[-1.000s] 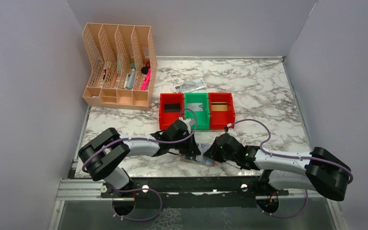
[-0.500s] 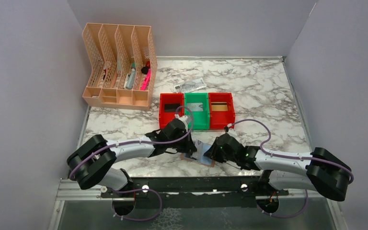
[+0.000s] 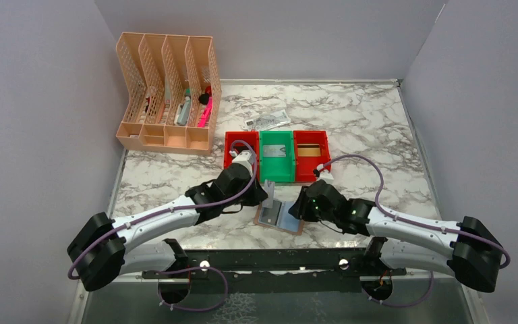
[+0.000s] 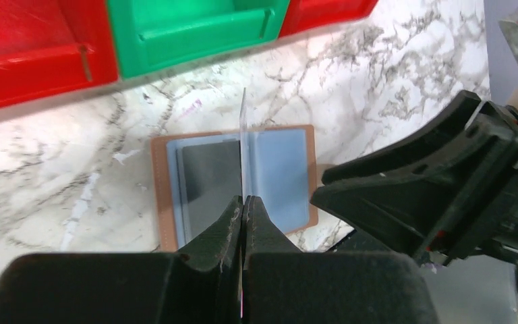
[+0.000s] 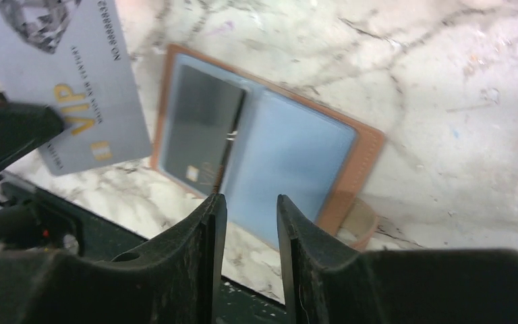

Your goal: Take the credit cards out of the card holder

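card [image 5: 61, 67] lettering (vip) shows only from right wrist.

Your marble table [image 3: 371, 135] carries a peach organizer [image 3: 165, 94] at the far left, a crumpled note [image 3: 267, 121] behind three bins [image 3: 276, 175] set in a row. The card holder [image 3: 290, 217] lies open near the front edge, before the bins.

1 high rear camera overlooks the whole table [image 3: 378, 128], while 2 wrist cameras look down closely on the card holder [image 4: 280, 175] all 3 share.
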You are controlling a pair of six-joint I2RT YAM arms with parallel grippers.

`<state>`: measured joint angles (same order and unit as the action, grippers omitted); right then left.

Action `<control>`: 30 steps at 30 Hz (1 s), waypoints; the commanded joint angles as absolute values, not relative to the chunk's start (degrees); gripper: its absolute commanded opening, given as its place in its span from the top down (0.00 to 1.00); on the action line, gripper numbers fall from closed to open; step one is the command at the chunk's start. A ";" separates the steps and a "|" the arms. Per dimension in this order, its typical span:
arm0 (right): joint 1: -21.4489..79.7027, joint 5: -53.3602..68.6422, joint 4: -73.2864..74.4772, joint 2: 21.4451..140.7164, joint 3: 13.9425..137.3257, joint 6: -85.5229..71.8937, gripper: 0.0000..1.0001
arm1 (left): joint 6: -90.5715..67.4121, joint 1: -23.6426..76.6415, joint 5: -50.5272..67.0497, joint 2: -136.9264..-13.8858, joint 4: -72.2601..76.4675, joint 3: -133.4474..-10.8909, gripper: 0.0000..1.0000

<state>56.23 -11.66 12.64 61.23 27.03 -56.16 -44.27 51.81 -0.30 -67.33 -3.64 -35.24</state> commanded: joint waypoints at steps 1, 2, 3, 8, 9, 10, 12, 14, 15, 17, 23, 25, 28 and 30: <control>56.16 -8.64 9.78 58.60 29.21 -49.81 0.62 | -42.81 51.37 -8.46 -62.12 -7.97 -35.98 1.00; 56.16 -6.88 7.64 59.04 29.20 -49.30 0.63 | -42.73 51.31 -9.43 -61.29 -8.86 -35.81 1.00; 56.16 -5.18 5.43 60.06 29.23 -49.17 0.65 | -42.72 51.14 -10.36 -60.63 -9.68 -35.70 1.00; 56.16 -1.56 0.25 70.38 31.15 -50.77 0.74 | -42.93 50.38 -11.54 -58.25 -11.80 -34.80 1.00; 56.16 -1.73 -0.08 72.67 31.54 -50.83 0.74 | -43.04 50.36 -11.47 -57.83 -11.87 -34.62 1.00; 56.16 -2.57 0.14 74.56 31.91 -51.11 0.75 | -43.13 50.31 -11.43 -57.39 -11.87 -34.36 1.00; 56.16 -4.69 2.97 78.20 33.47 -51.78 0.77 | -43.24 50.24 -11.30 -56.78 -11.80 -33.87 1.00; 56.16 -6.52 7.42 80.41 35.21 -52.12 0.78 | -43.24 50.16 -11.09 -56.31 -12.01 -33.67 1.00; 56.16 -6.86 8.45 80.65 35.47 -51.85 0.79 | -43.17 50.11 -11.00 -56.21 -12.11 -33.66 1.00; 56.16 -6.78 8.56 79.84 35.27 -51.06 0.79 | -43.00 50.07 -10.99 -56.17 -12.14 -33.58 1.00; 56.12 -5.48 5.53 73.75 35.44 -46.87 0.66 | -42.72 49.92 -11.78 -55.32 -10.90 -33.40 1.00; 56.16 -7.56 5.31 71.46 35.16 -46.82 0.54 | -41.82 49.90 -11.63 -55.10 -10.58 -33.55 1.00; 56.16 -12.23 5.37 68.77 34.30 -46.96 0.29 | -41.61 49.76 -12.13 -55.12 -11.58 -34.10 1.00; 56.15 -16.39 5.57 67.92 34.04 -44.15 0.26 | -42.12 48.95 -11.89 -54.76 -12.25 -34.51 1.00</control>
<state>56.23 -7.70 5.74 70.22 34.33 -47.83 -42.76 50.13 -10.15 -56.07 -12.08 -33.93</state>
